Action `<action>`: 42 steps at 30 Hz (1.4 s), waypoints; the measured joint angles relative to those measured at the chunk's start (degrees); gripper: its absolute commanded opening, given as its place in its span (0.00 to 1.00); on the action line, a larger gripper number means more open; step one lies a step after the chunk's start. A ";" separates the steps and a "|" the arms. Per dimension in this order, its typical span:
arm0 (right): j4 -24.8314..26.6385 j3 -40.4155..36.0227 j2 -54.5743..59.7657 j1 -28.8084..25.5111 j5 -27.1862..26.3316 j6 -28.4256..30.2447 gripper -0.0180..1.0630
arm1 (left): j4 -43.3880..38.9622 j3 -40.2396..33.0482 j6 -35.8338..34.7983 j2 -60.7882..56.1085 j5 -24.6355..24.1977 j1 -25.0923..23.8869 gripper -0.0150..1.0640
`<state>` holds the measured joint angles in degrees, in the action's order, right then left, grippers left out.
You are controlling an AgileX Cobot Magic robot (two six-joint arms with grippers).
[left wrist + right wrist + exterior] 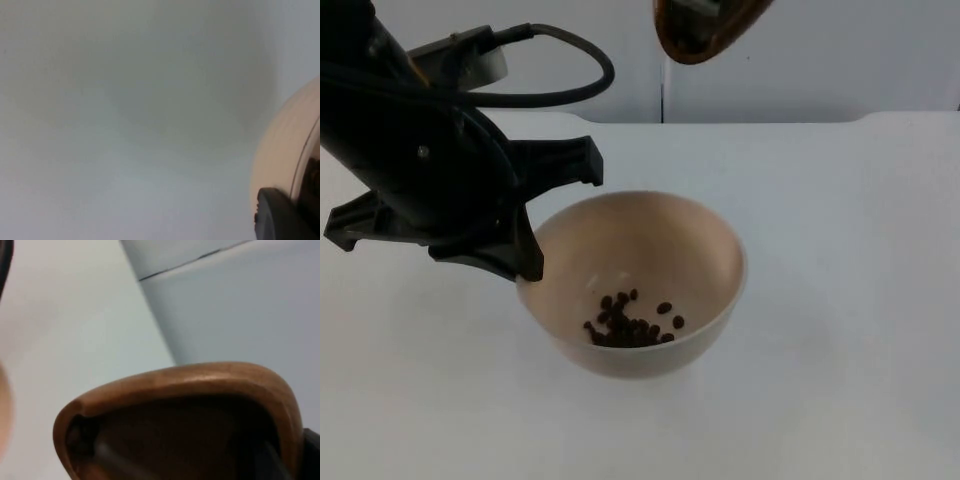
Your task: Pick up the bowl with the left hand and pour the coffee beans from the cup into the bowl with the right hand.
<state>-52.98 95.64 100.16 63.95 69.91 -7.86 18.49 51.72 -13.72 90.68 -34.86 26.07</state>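
Left gripper (525, 215) clamps the bowl (650, 250) rim; cup (705, 28) above.

No readable text, labels, brand marks or numbers anywhere. Bowl (650, 270) is plain beige inside and out, brown cup (705, 28) at the top of the frame is unmarked as far as I can make out, and the white surface (850, 300) and grey wall carry no print.

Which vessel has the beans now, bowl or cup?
The cream bowl, gripped by the left tool: coffee beans lie inside. The brown cup looks empty.
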 measured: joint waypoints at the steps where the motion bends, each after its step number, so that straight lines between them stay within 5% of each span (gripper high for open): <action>1: 2.36 0.03 -0.34 -0.87 0.00 0.00 0.02 | 0.00 0.00 0.00 0.00 0.00 0.00 0.01; 24: 51.78 0.29 -3.92 -25.50 -0.03 9.61 0.02 | 0.38 0.00 0.00 0.00 -0.11 0.00 0.01; 42: 54.73 0.29 -3.92 -27.27 -0.49 10.62 0.02 | 1.44 0.00 0.00 0.00 1.01 0.00 0.01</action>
<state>1.76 95.93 96.24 36.69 69.42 2.76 19.93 51.72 -13.72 90.68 -33.85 26.07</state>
